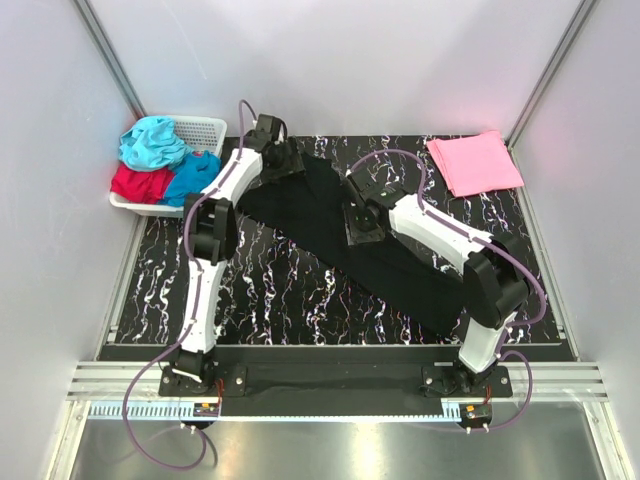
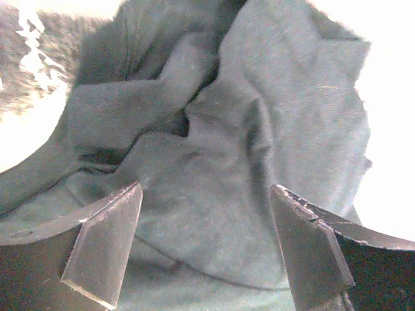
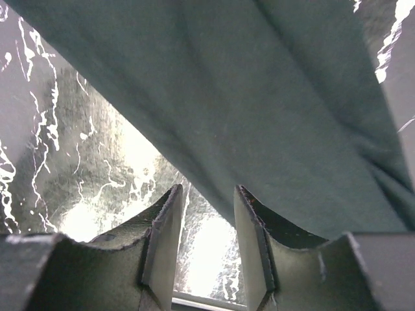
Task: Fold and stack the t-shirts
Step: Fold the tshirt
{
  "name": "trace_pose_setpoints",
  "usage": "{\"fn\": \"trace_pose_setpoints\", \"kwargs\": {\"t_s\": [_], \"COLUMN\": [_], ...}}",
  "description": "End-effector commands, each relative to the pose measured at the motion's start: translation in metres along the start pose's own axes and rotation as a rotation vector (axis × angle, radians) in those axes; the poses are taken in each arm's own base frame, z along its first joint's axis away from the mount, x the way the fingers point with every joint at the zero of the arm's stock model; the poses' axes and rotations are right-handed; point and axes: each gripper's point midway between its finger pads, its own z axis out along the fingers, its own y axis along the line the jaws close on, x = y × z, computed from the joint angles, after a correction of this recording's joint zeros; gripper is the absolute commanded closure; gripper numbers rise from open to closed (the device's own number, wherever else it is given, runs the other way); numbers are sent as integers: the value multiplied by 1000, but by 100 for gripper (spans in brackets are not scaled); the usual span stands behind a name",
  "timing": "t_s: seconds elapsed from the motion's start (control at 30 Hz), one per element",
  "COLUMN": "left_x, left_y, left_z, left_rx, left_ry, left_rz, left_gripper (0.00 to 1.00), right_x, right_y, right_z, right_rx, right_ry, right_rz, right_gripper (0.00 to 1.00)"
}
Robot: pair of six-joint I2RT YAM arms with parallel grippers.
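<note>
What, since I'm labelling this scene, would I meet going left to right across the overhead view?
white basket → black t-shirt → pink t-shirt. Both arms overlap the black t-shirt, so they are left out.

The table [image 1: 290,300] is black with white squiggly lines (like marble). A plain white wall [image 1: 340,60] stands at the far side, with more on the left and right. Gray metal posts [image 1: 112,60] run up the far corners. A shiny metal strip [image 1: 330,445] lies along the near edge.
</note>
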Motion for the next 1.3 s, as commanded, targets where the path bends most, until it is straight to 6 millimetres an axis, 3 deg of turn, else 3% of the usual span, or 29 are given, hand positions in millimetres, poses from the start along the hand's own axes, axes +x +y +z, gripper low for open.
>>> {"fn": "trace_pose_setpoints", "kwargs": {"t_s": [0.0, 0.1, 0.2, 0.27, 0.33, 0.37, 0.4, 0.47, 0.6, 0.63, 0.73, 0.77, 0.97, 1.27], "left_x": [-80, -104, -114, -110, -90, -84, -63, -43, 3, 19, 37, 45, 54, 63], "left_y": [-27, -35, -40, -47, -41, -42, -31, -25, 2, 8, 10, 15, 14, 17], "left_z": [-75, -99, -116, -132, -129, -140, -129, -132, -115, -106, -92, -79, -58, -29], "left_rx": [80, 145, 201, 224, 208, 214, 186, 153, 1, -32, -75, -96, -126, -173], "left_ry": [-253, -312, -322, -317, -265, -255, -198, -149, -14, 41, 103, 132, 187, 218], "left_rz": [13, -16, -37, -27, -27, -27, -42, -51, -76, -84, -93, -93, -83, -89], "left_gripper": [13, 10, 8, 9, 9, 10, 10, 11, 12, 12, 14, 14, 17, 16], "right_x": [-12, -8, -3, -4, -6, -7, -9, -8, 1, 3, 21, 32, 60, 84], "right_y": [-8, -6, -15, -23, -33, -41, -53, -70, -112, -116, -117, -115, -120, -123], "right_z": [-8, -5, -1, -2, 2, 3, 7, 13, 23, 24, 32, 37, 44, 57], "right_rx": [49, 39, 81, 127, 167, 193, 212, 224, 301, 310, 311, 293, 297, 300], "right_ry": [-25, -5, 5, -9, -18, -17, -8, 19, 54, 60, 112, 143, 193, 274], "right_rz": [-47, -50, -34, -26, 11, 32, 87, 166, 271, 271, 259, 253, 248, 230], "right_gripper": [55, 55, 55, 55, 55, 54, 54, 54, 55, 55, 55, 55, 56, 56]}}
